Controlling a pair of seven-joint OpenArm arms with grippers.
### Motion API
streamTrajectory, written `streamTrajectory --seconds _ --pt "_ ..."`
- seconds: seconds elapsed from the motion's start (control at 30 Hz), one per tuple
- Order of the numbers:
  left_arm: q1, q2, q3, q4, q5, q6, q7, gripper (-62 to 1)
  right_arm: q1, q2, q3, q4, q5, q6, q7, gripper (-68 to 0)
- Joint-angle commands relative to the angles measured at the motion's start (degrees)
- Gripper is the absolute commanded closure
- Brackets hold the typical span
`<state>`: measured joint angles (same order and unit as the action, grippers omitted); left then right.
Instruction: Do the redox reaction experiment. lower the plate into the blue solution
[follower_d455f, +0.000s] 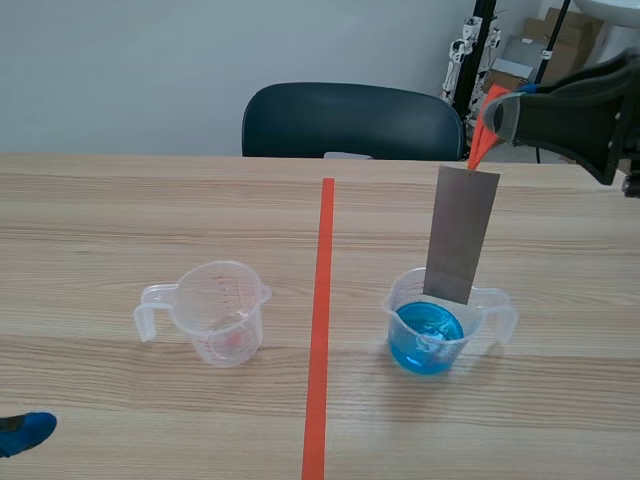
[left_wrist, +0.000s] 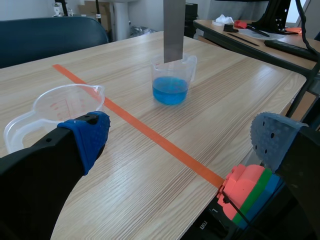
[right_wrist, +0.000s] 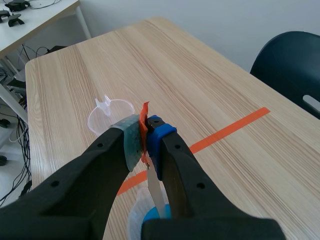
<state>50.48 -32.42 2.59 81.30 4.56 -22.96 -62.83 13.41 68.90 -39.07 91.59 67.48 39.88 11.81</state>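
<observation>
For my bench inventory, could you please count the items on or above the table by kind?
Clear measuring cups: 2 (empty cup; filled cup holding blue solution)
Grey metal plate: 1
Total: 3

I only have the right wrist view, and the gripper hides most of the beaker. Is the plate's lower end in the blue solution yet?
Observer: Not yet. In the scene view the plate, hanging by its orange tab from the right gripper, ends about level with the rim of the beaker, above the blue solution.
Operator: Is it lined up over the mouth?
Observer: Yes, the left wrist view shows its lower edge over the beaker's opening.
Operator: Where's the left gripper?
Observer: The left gripper is open, low by the near edge of the table, with the empty beaker ahead of it.
</observation>
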Motion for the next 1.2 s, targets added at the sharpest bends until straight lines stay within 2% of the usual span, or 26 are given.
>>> streamTrajectory --seconds 0.0,0.07,0.2,0.47,0.57,1.17 --pt "0.11 0.37 -0.04 -0.17 -0.13 -0.02 -0.76 -59.1 0.55 -0.04 0.87 -0.13 0.59 0.04 0.96 -0.2" --pt "-0.22 0.37 -0.04 -0.61 0.37 0.28 -0.83 -59.1 0.55 -0.52 0.87 -0.63 0.13 0.04 0.94 -0.2" --pt "-0.74 0.37 -0.04 -0.76 2.36 2.93 -0.55 -59.1 0.55 -1.51 0.87 -1.75 -0.5 0.07 0.9 -0.2" --pt "-0.96 0.35 -0.04 -0.76 2.1 2.91 -0.39 -59.2 0.55 -3.43 0.87 -2.49 -1.64 0.07 -0.15 -0.2" --pt "-0.98 0.35 -0.04 -0.76 2.1 2.91 -0.5 -62.3 0.55 -4.13 0.87 -2.84 -1.97 0.07 -0.37 -0.2" --pt "-0.98 0.35 -0.04 -0.76 2.12 2.73 -0.42 -62.3 0.52 -9.27 0.87 -7.04 -4.52 0.09 -1.9 -0.2"
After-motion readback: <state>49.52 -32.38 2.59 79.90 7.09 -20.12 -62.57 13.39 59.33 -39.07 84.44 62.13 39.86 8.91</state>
